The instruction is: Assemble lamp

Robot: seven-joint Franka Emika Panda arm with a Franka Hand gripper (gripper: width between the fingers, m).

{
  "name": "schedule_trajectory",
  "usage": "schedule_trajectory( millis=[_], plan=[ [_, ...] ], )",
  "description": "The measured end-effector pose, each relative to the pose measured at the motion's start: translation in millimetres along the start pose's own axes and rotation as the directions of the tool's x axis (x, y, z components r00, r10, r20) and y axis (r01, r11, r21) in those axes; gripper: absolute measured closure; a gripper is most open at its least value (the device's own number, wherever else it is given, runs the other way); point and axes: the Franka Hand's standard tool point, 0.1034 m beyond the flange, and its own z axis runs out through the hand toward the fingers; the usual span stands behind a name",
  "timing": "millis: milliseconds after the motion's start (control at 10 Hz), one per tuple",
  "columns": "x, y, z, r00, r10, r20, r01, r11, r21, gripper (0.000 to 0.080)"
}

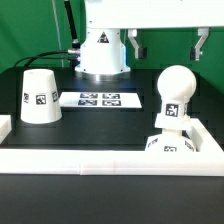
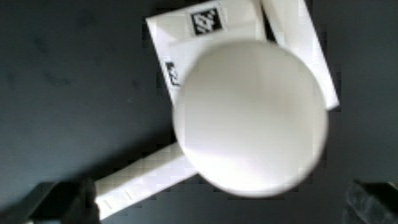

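The ball-topped bulb [image 1: 176,92] stands upright on the flat square base [image 1: 172,143] at the exterior view's right, near the front. The cone shade [image 1: 40,97] stands apart on the black table at the exterior view's left, narrow end up. My gripper [image 1: 167,44] hangs open and empty just above the bulb, with its fingers spread wider than the ball. In the wrist view the bulb's round top [image 2: 251,112] fills the middle and the tagged base [image 2: 228,28] shows behind it. The gripper [image 2: 214,208] holds nothing, and its dark fingertips [image 2: 54,202] show only at the picture's corners.
The marker board [image 1: 100,99] lies flat mid-table in front of the white robot pedestal [image 1: 103,55]. A white raised wall [image 1: 80,157] runs across the table and turns up both sides, close to the base.
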Motion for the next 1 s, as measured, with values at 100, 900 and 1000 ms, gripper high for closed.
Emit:
schedule_trajectory(
  millis=[100, 900, 1000],
  plan=[
    [-6.4, 13.1, 0.1, 0.994, -0.105, 0.018, 0.105, 0.994, -0.007, 0.0100],
    [-6.8, 28.3, -0.6, 0.979, -0.199, 0.039, 0.199, 0.980, -0.001, 0.0100],
    [-6.6, 28.8, -0.5, 0.979, -0.198, 0.039, 0.198, 0.980, -0.001, 0.0100]
  ],
)
